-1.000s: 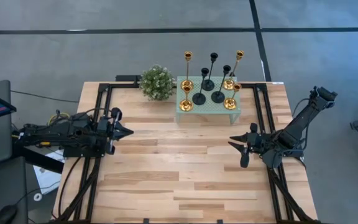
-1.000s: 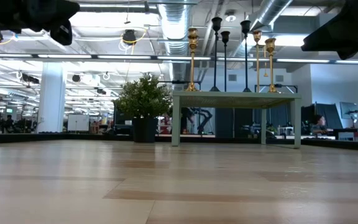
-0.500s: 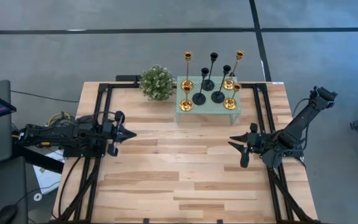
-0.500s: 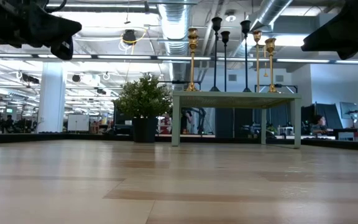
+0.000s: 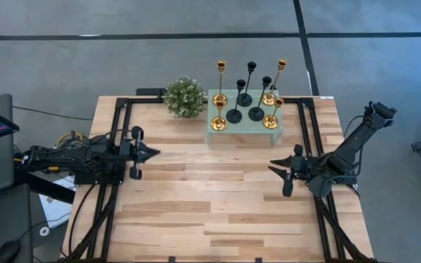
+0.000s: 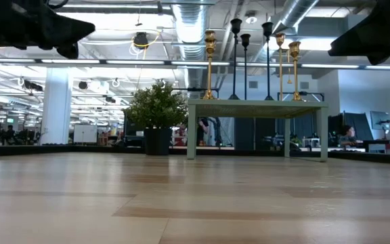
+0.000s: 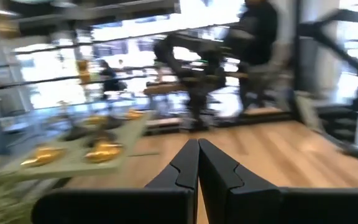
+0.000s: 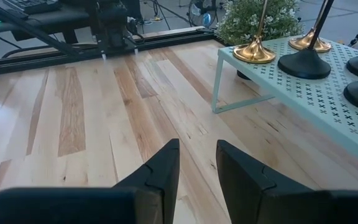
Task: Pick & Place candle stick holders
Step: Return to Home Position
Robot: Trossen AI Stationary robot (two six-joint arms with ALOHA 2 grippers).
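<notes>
Several candle stick holders stand upright on their round bases on a mint green perforated stand (image 5: 245, 128) at the table's far edge: gold ones (image 5: 220, 98) and black ones (image 5: 234, 115). In the right wrist view their bases (image 8: 254, 53) show close by. My left gripper (image 5: 155, 153) hovers shut over the table's left side, pointing toward the right edge. My right gripper (image 5: 272, 166) hovers over the right side, pointing left, its fingers (image 8: 163, 163) a little apart with nothing between them. Both are well short of the stand.
A round green bushy plant (image 5: 184, 96) stands left of the stand at the far edge. A black frame (image 5: 123, 109) runs along the table's sides. The wooden top (image 5: 210, 197) between and in front of the arms is bare.
My left gripper has sunk a little and rolled slightly about its own axis, staying shut. My right gripper and the holders have kept still.
</notes>
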